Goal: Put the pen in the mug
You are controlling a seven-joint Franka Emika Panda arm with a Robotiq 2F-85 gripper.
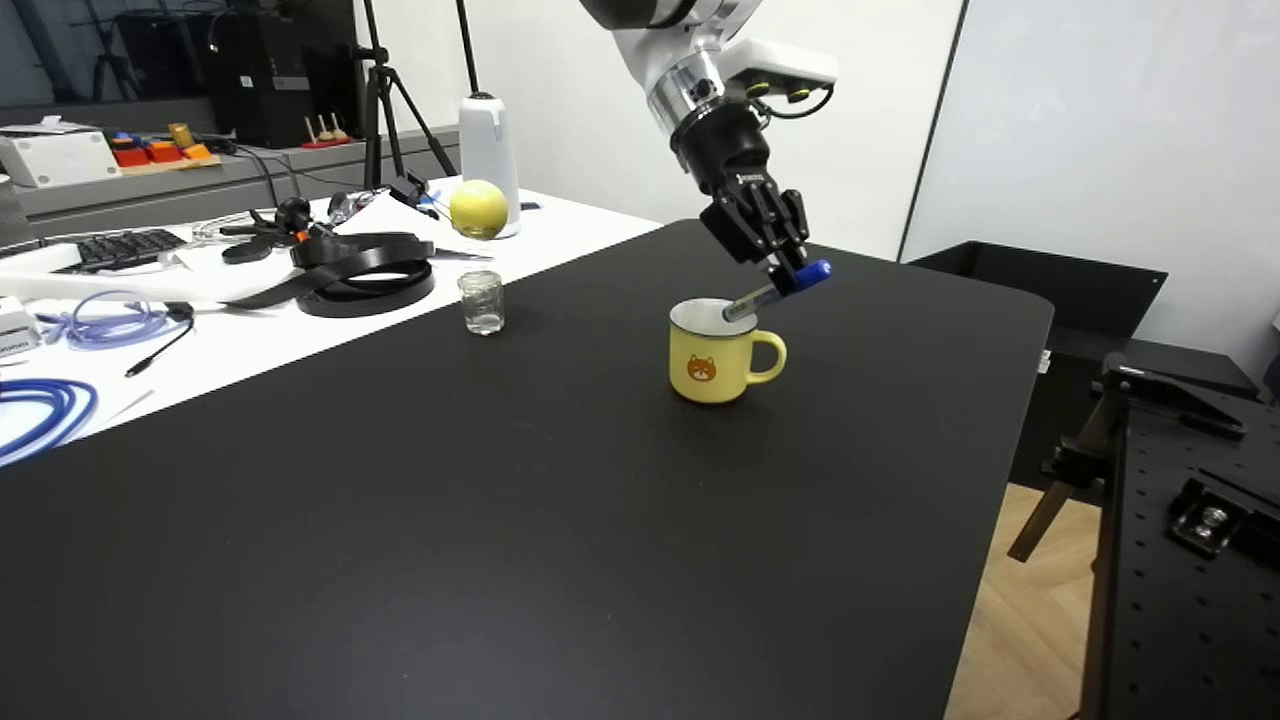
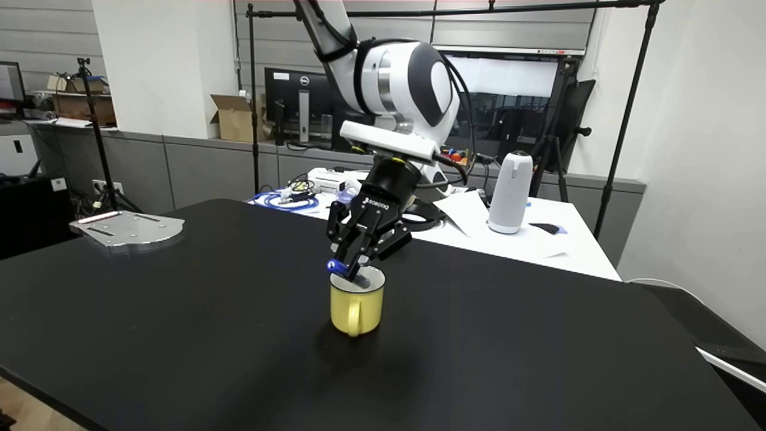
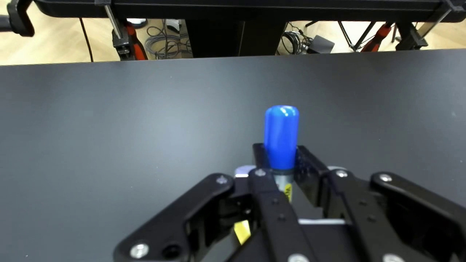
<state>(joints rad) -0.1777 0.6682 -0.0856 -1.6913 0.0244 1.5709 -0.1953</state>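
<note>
On the black table (image 1: 520, 560), a yellow mug (image 1: 714, 358) is set upright just below the gripper (image 3: 280, 153). Near the table's edges, well apart from the gripper, a little glass jar (image 1: 482, 303) and a silver plate (image 2: 128, 228) are seen.

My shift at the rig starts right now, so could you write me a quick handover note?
Gripper: shut on the pen, near its blue cap.
Mug: upright on the black table.
Pen: slants down toward the mug's mouth; whether its end is below the rim, I can't tell.
Done: pen grasped and at the mug.
Left: probably steepen and lower it in, then release.
</note>
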